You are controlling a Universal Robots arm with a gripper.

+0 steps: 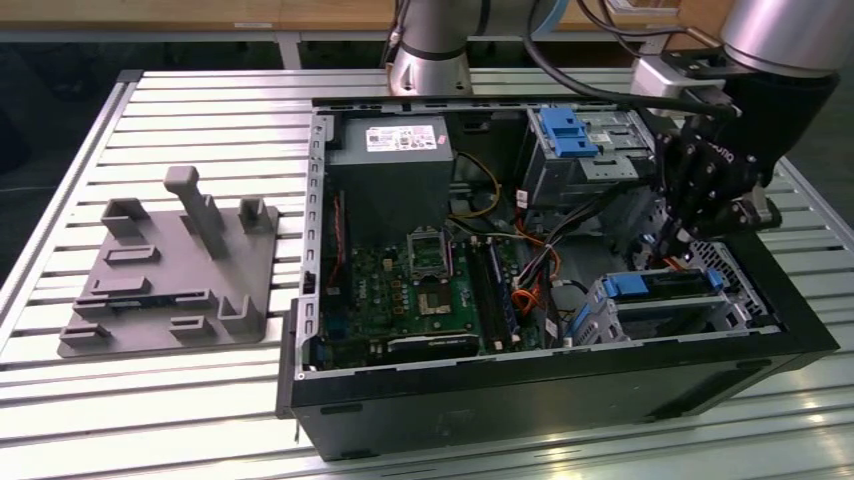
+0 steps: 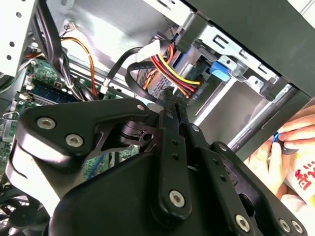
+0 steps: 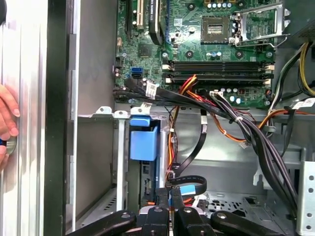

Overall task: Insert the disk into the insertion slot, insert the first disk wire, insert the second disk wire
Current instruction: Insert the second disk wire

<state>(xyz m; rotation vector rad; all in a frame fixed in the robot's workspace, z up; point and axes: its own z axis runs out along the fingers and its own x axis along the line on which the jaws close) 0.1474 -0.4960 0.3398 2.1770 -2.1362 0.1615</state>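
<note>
The disk (image 1: pixel 663 288), silver-grey in its blue carrier, sits inside the insertion slot (image 1: pixel 731 300), a small perforated metal cage at the case's front corner on the exterior view's right. In the first wrist view the carrier's blue tab (image 3: pixel 143 140) stands up in the cage (image 3: pixel 119 162). My gripper (image 1: pixel 681 240) hangs just behind the cage. Its fingers are closed together (image 3: pixel 171 196) on the connector end of a black disk wire (image 3: pixel 189 156) with a blue tag. In the second wrist view the gripper (image 2: pixel 170 96) points at the red, yellow and black wire bundle (image 2: pixel 170 69) beside the blue tab (image 2: pixel 224 69).
The open computer case (image 1: pixel 534 390) lies on a slatted metal table (image 1: pixel 200 120). A taller bay with a blue latch (image 1: pixel 567 130) stands behind the gripper. Loose cables (image 3: pixel 246 128) cross the motherboard (image 1: pixel 414 290). A person's hand (image 3: pixel 7 118) rests outside the case wall. A grey fixture (image 1: pixel 174 270) lies on the exterior view's left.
</note>
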